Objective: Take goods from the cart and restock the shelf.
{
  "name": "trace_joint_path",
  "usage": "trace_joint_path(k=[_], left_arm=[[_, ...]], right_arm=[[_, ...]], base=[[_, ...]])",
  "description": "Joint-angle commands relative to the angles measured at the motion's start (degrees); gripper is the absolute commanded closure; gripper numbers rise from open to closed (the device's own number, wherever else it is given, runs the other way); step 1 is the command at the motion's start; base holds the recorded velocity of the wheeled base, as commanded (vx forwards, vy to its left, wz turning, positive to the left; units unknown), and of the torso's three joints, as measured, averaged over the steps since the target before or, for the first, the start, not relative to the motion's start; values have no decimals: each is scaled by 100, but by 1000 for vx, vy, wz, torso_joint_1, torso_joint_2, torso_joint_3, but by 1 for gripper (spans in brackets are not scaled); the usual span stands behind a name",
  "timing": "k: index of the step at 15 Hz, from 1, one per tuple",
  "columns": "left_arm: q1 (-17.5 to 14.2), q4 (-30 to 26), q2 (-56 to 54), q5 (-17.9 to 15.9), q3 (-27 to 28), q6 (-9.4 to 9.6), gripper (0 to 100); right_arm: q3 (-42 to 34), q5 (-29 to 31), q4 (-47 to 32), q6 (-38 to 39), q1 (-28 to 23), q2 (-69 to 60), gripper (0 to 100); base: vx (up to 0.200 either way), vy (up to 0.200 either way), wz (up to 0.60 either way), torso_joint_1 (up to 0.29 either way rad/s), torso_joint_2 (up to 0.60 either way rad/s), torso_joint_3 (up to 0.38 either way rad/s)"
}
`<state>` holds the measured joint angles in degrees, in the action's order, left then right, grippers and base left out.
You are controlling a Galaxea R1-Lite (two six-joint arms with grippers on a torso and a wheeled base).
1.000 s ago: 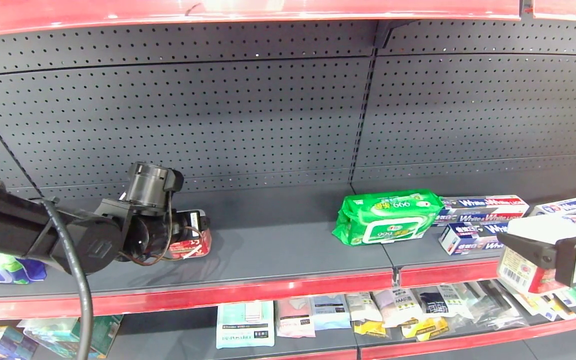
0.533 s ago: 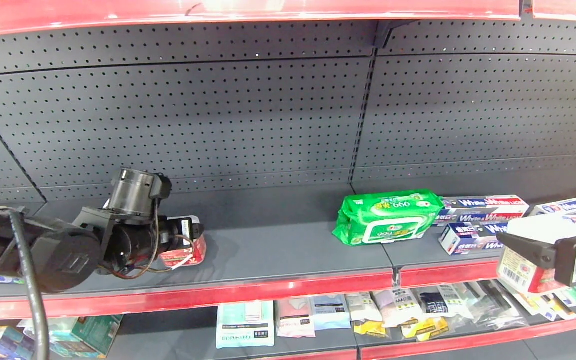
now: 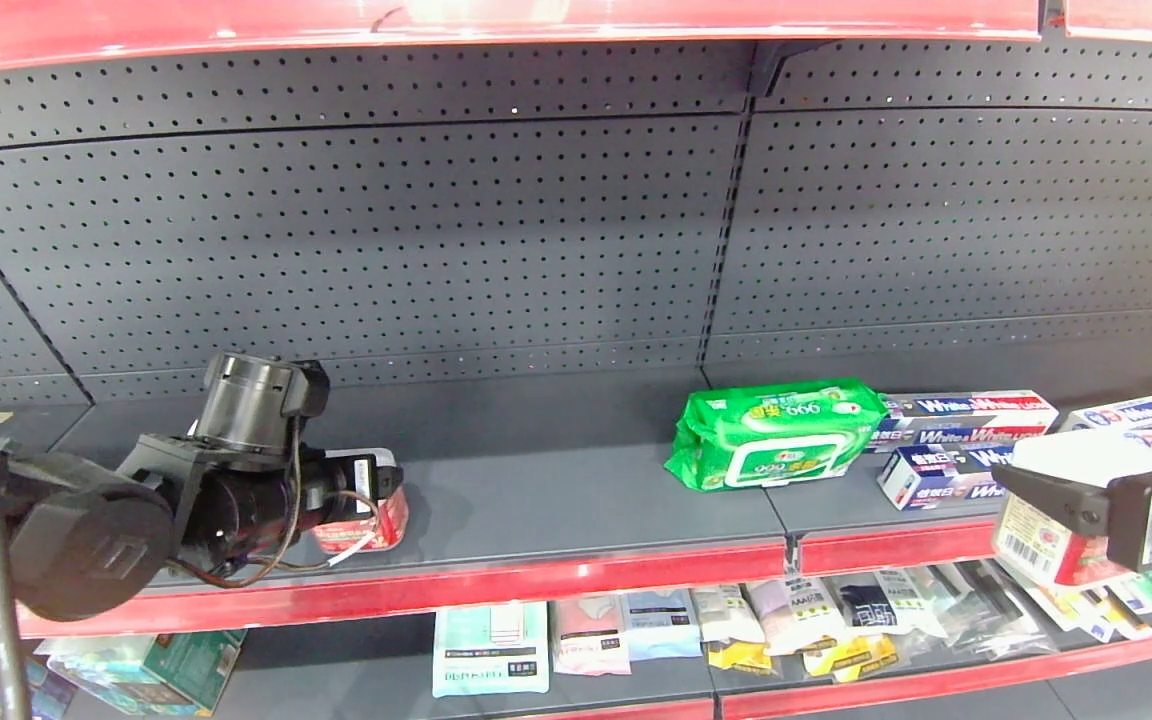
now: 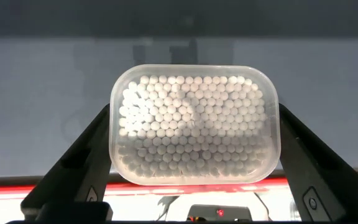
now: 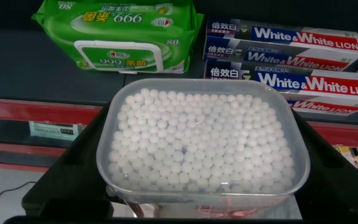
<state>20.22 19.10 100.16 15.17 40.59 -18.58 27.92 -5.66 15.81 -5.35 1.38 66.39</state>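
Filling left box [image 4: 113, 134], right box [image 5: 103, 168] are, apparently, swabs [image 4: 191, 112].

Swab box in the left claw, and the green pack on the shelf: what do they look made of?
Swab box: looks like clear, faintly frosted hard plastic; the white swab tips show through it. Green pack: probably soft glossy plastic film, since it creases at the ends and shines; its white flap looks stiffer.

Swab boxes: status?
Left gripper shut on left swab box, at shelf front. Right gripper shut on right swab box, short of shelf. Wipes pack between, apart.
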Motion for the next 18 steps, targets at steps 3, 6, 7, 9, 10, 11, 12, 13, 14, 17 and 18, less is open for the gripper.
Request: trace_joint_path(k=[3, 6, 7, 9, 10, 11, 12, 13, 14, 17, 18], left_arm=[[69, 15, -93, -5, -140, -5, 100], [157, 23, -128, -31, -271, -5, 100], [157, 23, -137, -40, -289, -5, 100], [157, 23, -137, -40, -307, -14, 100], [157, 23, -137, -40, -315, -14, 100], [157, 23, -146, -31, -324, -14, 100], [157, 23, -154, -40, -324, -14, 100], [157, 23, -172, -40, -324, -14, 100], [157, 23, -181, -40, -333, -14, 100], [157, 23, -198, -40, -412, -14, 100], [157, 23, -207, -40, -465, -14, 100]], right_arm=[[3, 3, 1, -1, 3, 14, 100], [30, 3, 1, -1, 3, 49, 100], [30, 3, 1, -1, 3, 58, 100], [47, 3, 1, -1, 3, 93, 100], [47, 3, 1, -1, 3, 102, 100], [38, 3, 1, -10, 12, 102, 100], [47, 3, 1, -1, 12, 102, 100], [38, 3, 1, -10, 3, 120, 100], [56, -6, 1, -10, 12, 129, 100], [91, 3, 1, -10, 12, 164, 100], [91, 3, 18, -10, 3, 164, 100]], base=[[0, 0, 0, 0, 0, 0], [0, 0, 0, 0, 0, 0], [0, 0, 0, 0, 0, 0], [0, 0, 0, 0, 0, 0], [0, 0, 0, 0, 0, 0], [0, 0, 0, 0, 0, 0], [0, 0, 0, 0, 0, 0], [0, 0, 0, 0, 0, 0], [0, 0, 0, 0, 0, 0], [0, 0, 0, 0, 0, 0], [0, 0, 0, 0, 0, 0]])
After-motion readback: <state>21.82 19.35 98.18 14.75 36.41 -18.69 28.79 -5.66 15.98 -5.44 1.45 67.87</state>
